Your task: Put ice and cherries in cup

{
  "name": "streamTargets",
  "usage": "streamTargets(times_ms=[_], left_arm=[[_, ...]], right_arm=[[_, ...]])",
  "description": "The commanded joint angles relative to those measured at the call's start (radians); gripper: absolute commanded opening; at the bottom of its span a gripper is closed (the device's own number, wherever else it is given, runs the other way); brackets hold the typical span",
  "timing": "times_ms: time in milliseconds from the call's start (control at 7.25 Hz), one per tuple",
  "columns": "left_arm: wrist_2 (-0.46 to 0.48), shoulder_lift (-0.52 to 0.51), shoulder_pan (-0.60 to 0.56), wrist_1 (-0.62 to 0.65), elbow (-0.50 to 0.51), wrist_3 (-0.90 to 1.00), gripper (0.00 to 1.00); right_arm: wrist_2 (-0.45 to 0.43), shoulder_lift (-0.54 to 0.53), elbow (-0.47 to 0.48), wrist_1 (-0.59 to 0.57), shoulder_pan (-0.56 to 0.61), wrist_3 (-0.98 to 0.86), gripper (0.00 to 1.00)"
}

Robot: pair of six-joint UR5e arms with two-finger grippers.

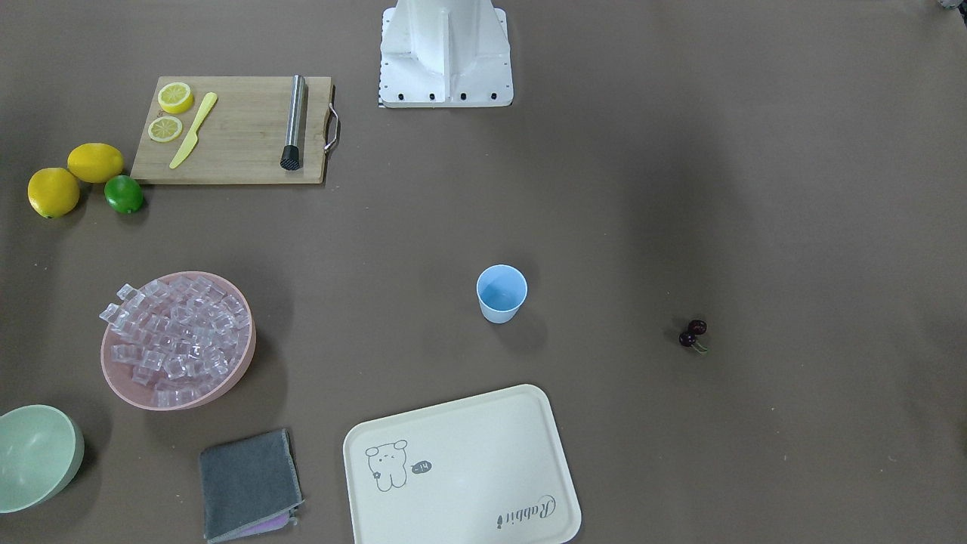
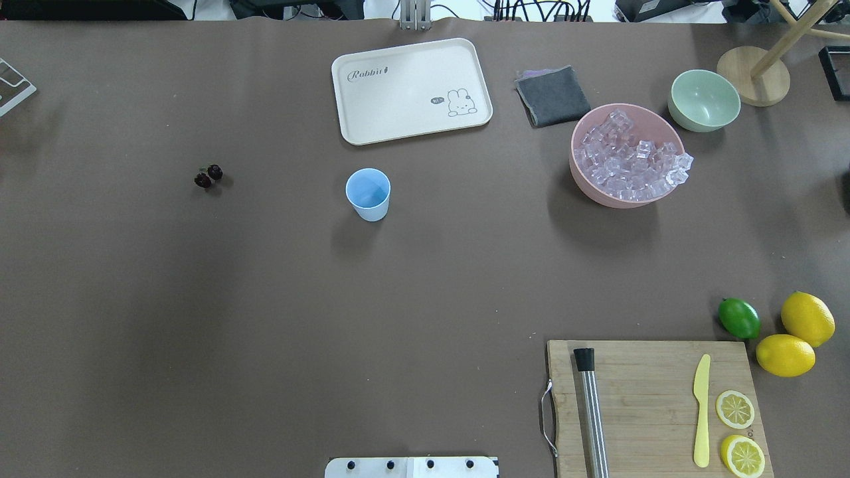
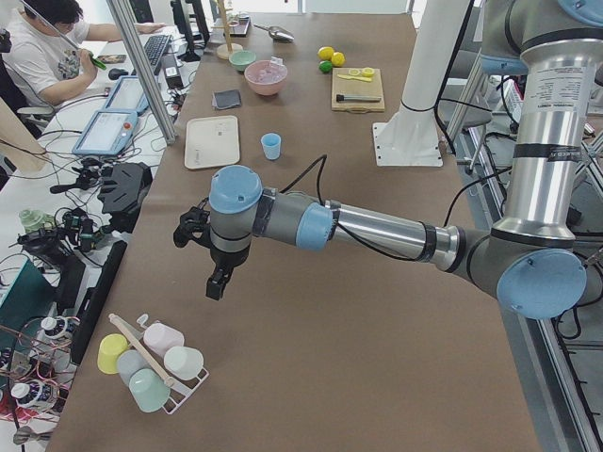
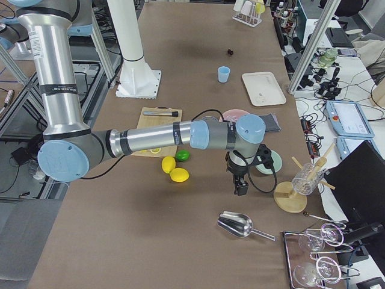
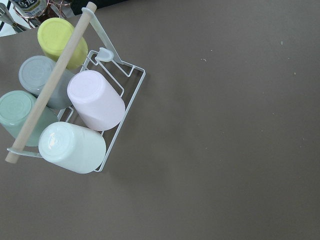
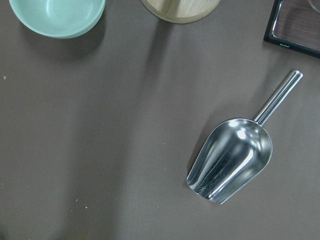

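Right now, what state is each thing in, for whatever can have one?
cup: upright, empty.
ice: heaped in the pink bowl.
cherries: on the table, apart from the cup.
mint-green bowl: upright, empty.
metal scoop: lying on the table, empty.
left claw: above the table; open or shut, cannot tell.
right claw: above the table; open or shut, cannot tell.

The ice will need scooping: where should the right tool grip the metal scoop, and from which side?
Its thin round handle, from straight above, closing across its width. The scoop lies flat, hollow up; its wide curved body would probably slip.
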Motion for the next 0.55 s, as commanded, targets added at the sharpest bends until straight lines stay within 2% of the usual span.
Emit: streamTargets(times_ms=[0,414], left_arm=[[0.0,0.0,0.005,0.0,0.009,0.002,0.98],[0.024,-0.009,0.01,-0.002,0.015,0.003,0.98]], right_arm=[[0.0,0.02,0.024,0.0,0.001,-0.004,1.0],[0.0,0.025,0.022,0.002,-0.001,0.01,1.0]])
